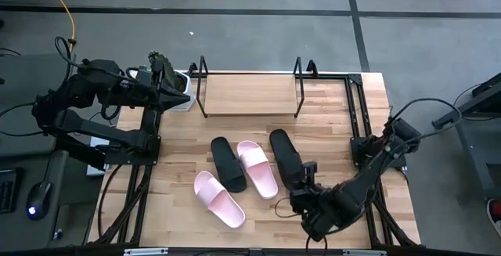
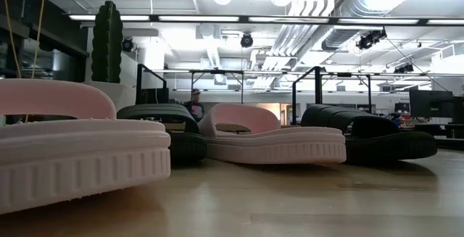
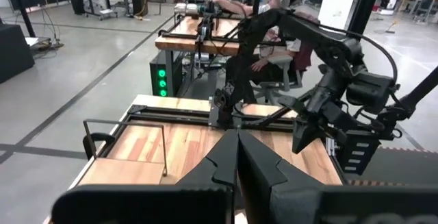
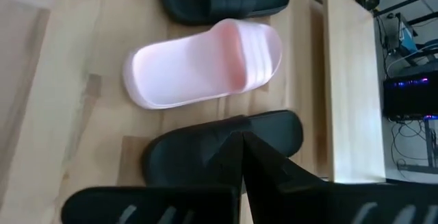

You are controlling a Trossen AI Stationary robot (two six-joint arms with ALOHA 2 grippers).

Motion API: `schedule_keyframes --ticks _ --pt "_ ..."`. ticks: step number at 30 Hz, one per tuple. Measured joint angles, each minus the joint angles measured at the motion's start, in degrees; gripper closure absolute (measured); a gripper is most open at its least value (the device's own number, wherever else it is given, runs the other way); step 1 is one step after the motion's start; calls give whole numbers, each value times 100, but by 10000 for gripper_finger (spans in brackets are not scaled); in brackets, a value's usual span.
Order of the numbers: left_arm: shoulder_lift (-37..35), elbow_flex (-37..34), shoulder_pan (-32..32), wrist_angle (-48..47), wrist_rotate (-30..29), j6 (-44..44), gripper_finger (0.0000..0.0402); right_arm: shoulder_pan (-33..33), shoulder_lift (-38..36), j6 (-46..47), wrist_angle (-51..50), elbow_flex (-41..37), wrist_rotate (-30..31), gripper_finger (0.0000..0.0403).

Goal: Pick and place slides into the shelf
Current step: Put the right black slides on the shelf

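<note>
Four slides lie sole-down on the table. From left to right in the high view they are a pink one [image 1: 219, 199], a black one [image 1: 227, 164], a pink one [image 1: 257, 168] and a black one [image 1: 284, 156]. The shelf [image 1: 250, 95], a black wire frame on a wooden board, stands at the far edge. My right gripper [image 1: 307, 176] is shut over the near end of the right-hand black slide [image 4: 205, 148]. My left gripper [image 1: 168, 80] is shut and waits by the shelf's left end, touching nothing. My right gripper points its shut fingertips [image 4: 233, 142] at the black slide's upper side [image 4: 178, 152], coming from the near right. They do not touch it. The slide lies flat on the table.
A white plant pot [image 1: 182, 91] stands beside the shelf's left end, close to my left gripper. In the low view the slides [image 2: 268, 139] stand in a row across the table. Black frame rails [image 1: 356, 115] run along the table's right side, and bare wood lies near the front edge.
</note>
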Motion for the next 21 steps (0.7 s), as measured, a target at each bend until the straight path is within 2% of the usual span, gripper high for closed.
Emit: schedule_keyframes --ticks 13,21 --pt "0 0 0 -170 0 -28 401 354 785 538 22 0 -262 402" --pt "2 0 0 -172 0 -295 401 300 1042 1027 -36 -2 -193 402"
